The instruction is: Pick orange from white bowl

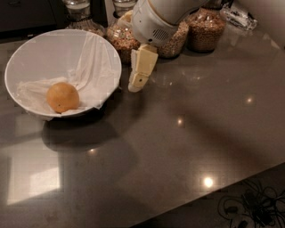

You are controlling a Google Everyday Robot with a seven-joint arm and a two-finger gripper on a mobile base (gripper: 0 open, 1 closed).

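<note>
**Gripper hanging near the worktop's far edge**

The white arm [178, 6] comes in from the top of the view, above the far edge of the worktop [191, 138]. Its rounded wrist housing [151, 27] sits near the middle of that edge. Beneath it the cream gripper [135, 86] points downward, tilted slightly left, with its tip well above the surface.

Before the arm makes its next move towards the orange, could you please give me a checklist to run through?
1. Orange lies in the white bowl, on the cloth: ok.
2. Orange uncovered from above: ok.
3. Tool above the orange: not ok; it hangs outside the bowl, beside its rim, on the side away from the orange.
4. Tool carries nothing: ok.
5. Clearance between the arm and the glass jars of grain behind it: cannot tell.
</note>
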